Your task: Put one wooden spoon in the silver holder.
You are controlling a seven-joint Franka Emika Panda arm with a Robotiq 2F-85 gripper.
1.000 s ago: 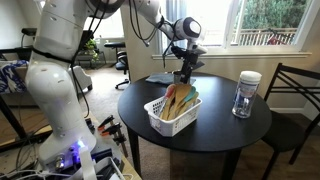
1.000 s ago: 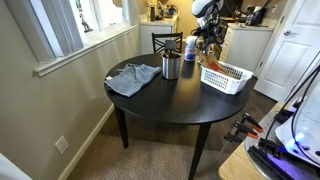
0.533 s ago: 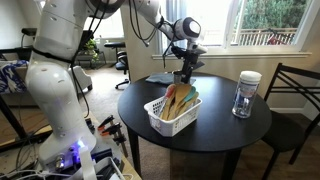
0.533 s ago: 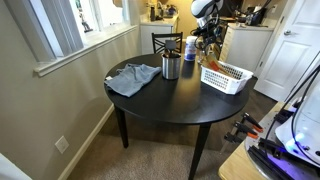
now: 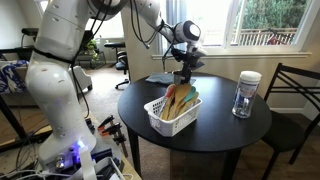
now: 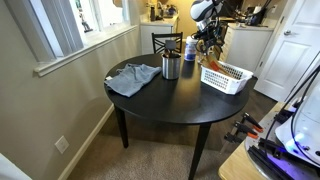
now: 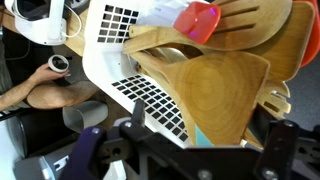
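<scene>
1. The wooden spoon [image 5: 181,97] lies in the white basket [image 5: 160,118] among other wooden utensils, just below the gripper [image 5: 185,76].
2. The fingers [image 7: 88,148] are spread wide, one on either side of the wooden heads, and hold nothing.
3. The silver holder [image 6: 171,67] stands upright beside the grey cloth [image 6: 133,78], apart from the basket.

On the table [image 6: 170,100], the basket [image 6: 226,77] sat near one edge, wooden spoons [image 5: 180,100] lying in it. The silver holder [image 6: 171,67] stood just beside the cloth [image 6: 133,78], toward the opposite edge. The jar [image 5: 245,95] stood apart.
</scene>
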